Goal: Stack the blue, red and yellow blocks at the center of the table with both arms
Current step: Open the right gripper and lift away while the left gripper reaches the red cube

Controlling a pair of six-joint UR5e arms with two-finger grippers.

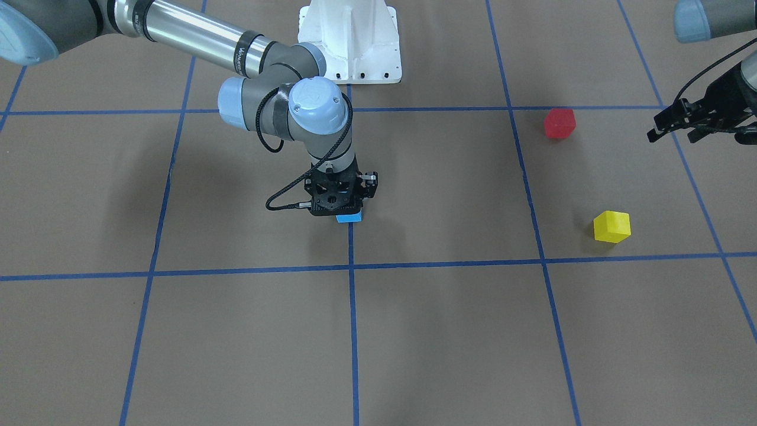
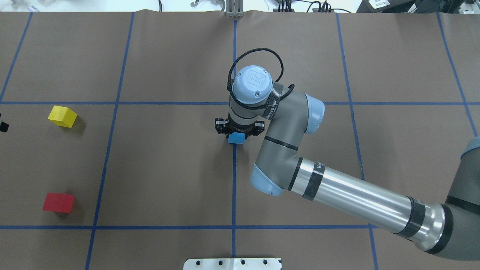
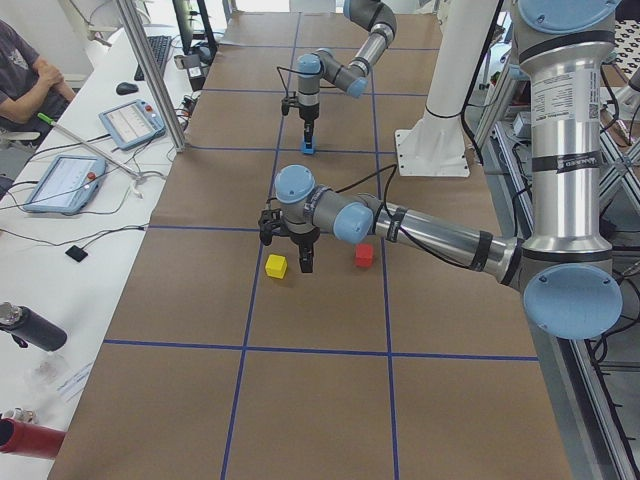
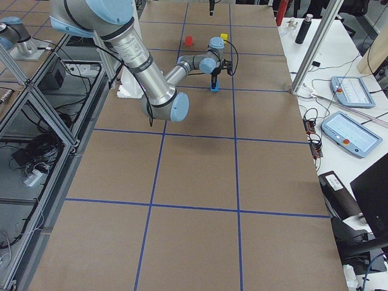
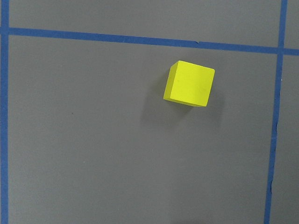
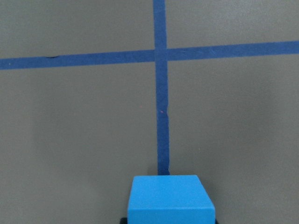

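The blue block [image 2: 236, 138] rests on the tape line at the centre of the table [image 2: 168, 168]. My right gripper [image 1: 342, 214] stands straight down over it, shut on it; the block fills the bottom of the right wrist view [image 6: 171, 198]. The yellow block [image 1: 612, 227] and the red block [image 1: 559, 123] lie apart on my left side. My left gripper [image 1: 671, 135] hovers open and empty above the table near them. The left wrist view looks down on the yellow block [image 5: 189, 85], with no fingers showing.
The white pedestal [image 1: 349, 41] stands at the table edge by my base. A side bench with tablets [image 3: 62, 182] and a seated person [image 3: 25, 70] runs along the far side. A metal post [image 3: 150, 70] rises at that edge.
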